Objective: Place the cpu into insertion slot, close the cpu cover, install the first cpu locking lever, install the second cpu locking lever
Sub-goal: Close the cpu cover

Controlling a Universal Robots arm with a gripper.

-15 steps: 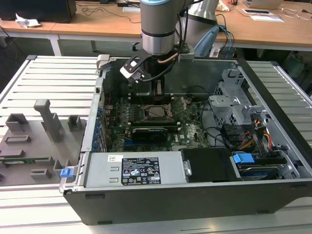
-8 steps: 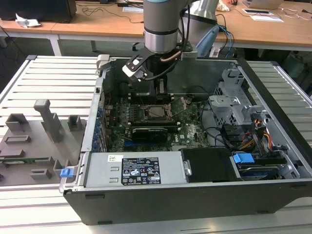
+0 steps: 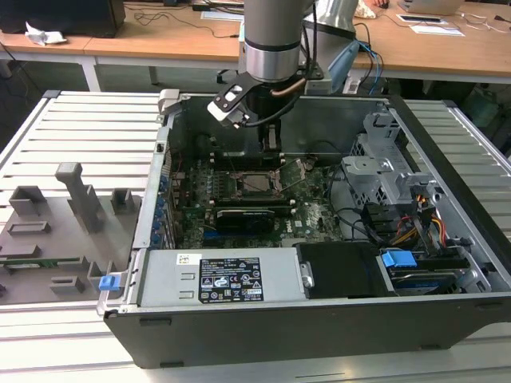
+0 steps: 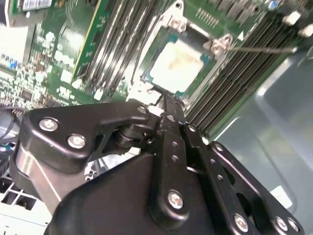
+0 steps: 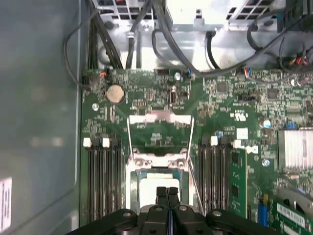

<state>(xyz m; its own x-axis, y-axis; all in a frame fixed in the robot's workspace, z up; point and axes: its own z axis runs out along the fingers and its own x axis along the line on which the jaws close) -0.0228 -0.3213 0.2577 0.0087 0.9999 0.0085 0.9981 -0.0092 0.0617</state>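
An open dark grey metal computer case (image 3: 263, 331) held a green circuit board (image 5: 230, 103), and a grey robot arm (image 3: 271, 32) hung over it. The black gripper (image 5: 167, 190) had both fingers pressed together with nothing between them, their tips at one edge of the square, black-framed insertion slot (image 5: 131, 188). The thin silvery cut-out cpu cover (image 5: 159, 116) stood open beyond the slot. The flat silvery-tan cpu (image 4: 178, 66) lay in the slot. Whether the fingertips touched it could not be told.

Silvery-grey arm (image 3: 272, 48), black linked jaws with silver screws (image 4: 175, 198).
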